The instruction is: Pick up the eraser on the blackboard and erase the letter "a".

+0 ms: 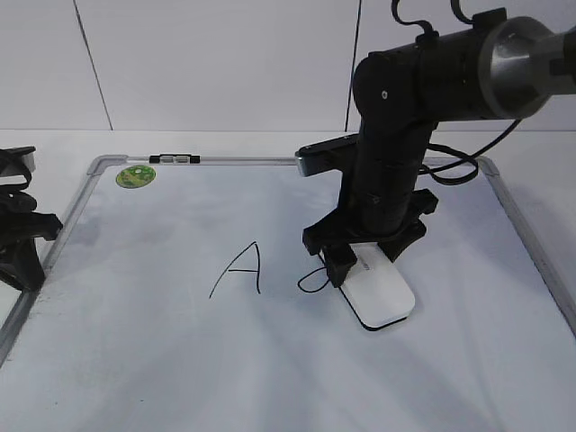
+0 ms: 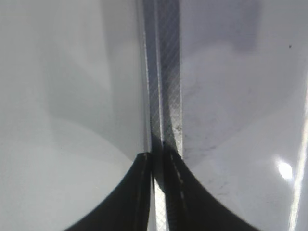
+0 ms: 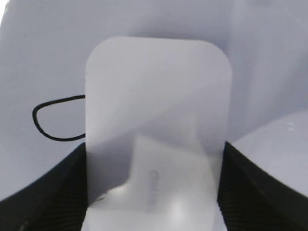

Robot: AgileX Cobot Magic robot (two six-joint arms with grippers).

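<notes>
Right wrist view: the right gripper [image 3: 154,192] pinches the eraser [image 3: 156,125] by its long sides, its faint grey mark unreadable, long axis running away from the camera, covering part of the letter "a" [image 3: 55,120]. On the blackboard [image 1: 135,360] stands a capital "A" [image 1: 238,268]; farther off, a green sticker [image 1: 135,176] and clip [image 1: 175,159]. At the board's left frame, the left gripper [image 2: 159,192] is pressed together.

One blackboard [image 1: 135,360] on the desk. One eraser [image 1: 382,292], right of centre. Two marker letters: one capital "A" [image 1: 241,268], one letter "a" [image 1: 310,282], partly covered. One green sticker [image 1: 135,176], far left. One clip [image 1: 175,159]. Two arms.
</notes>
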